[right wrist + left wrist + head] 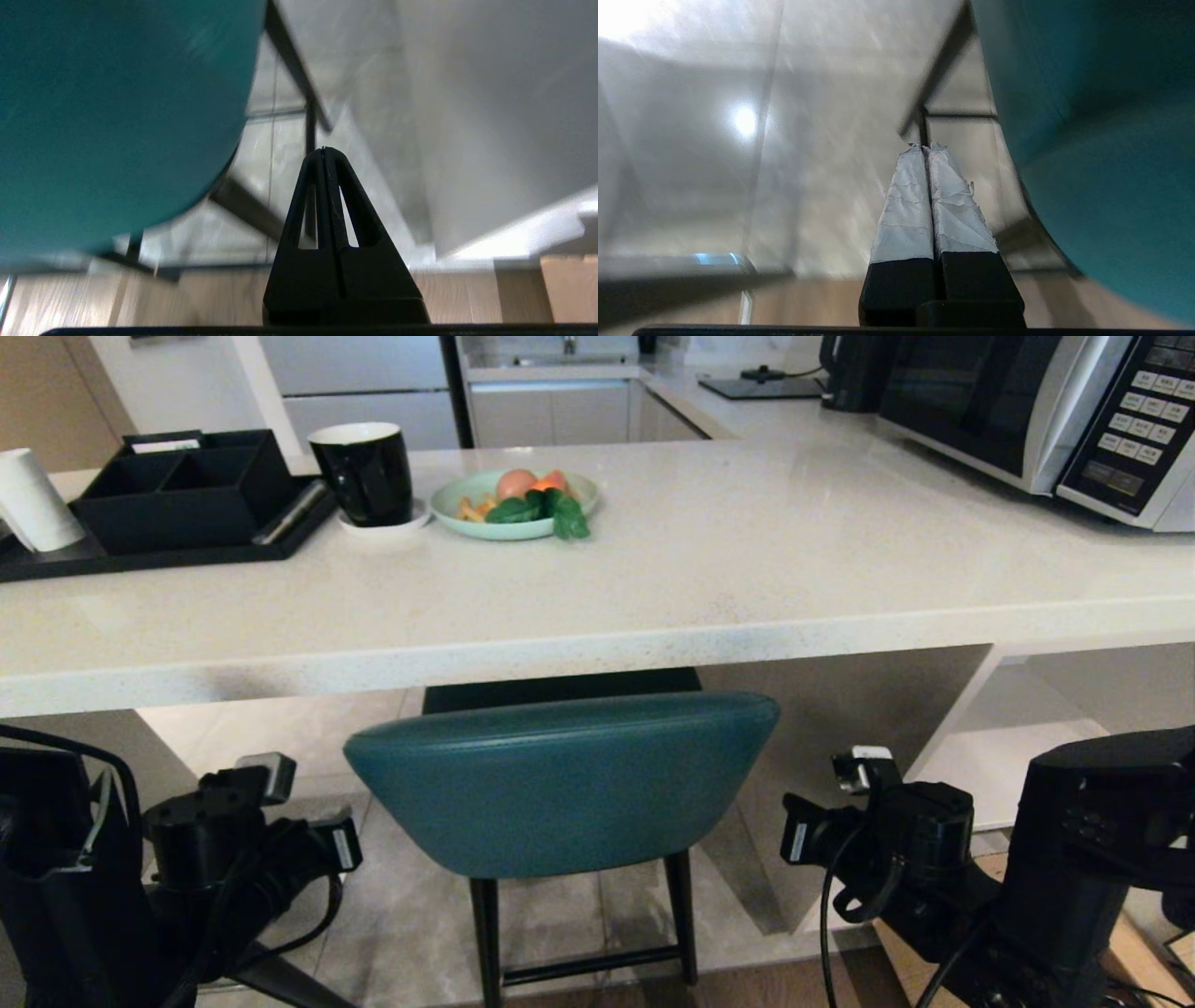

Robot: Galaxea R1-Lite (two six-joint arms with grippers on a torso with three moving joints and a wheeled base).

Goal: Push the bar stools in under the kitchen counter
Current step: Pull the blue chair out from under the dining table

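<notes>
- Teal bar stool is standing with its curved back just below the front edge of the kitchen counter, seat mostly under the slab.
- We are holding our left gripper clenched and empty, beside the stool's left flank, not touching.
- We are keeping our right gripper clenched and empty too, near the right flank.
- Open tile floor is showing on both sides of the thin black legs.

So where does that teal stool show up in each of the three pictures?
Head view: teal stool at lower centre, backrest just below the counter edge.
Left wrist view: fills the right side.
Right wrist view: fills the left side.
Shared landmark: its thin black legs.
</notes>
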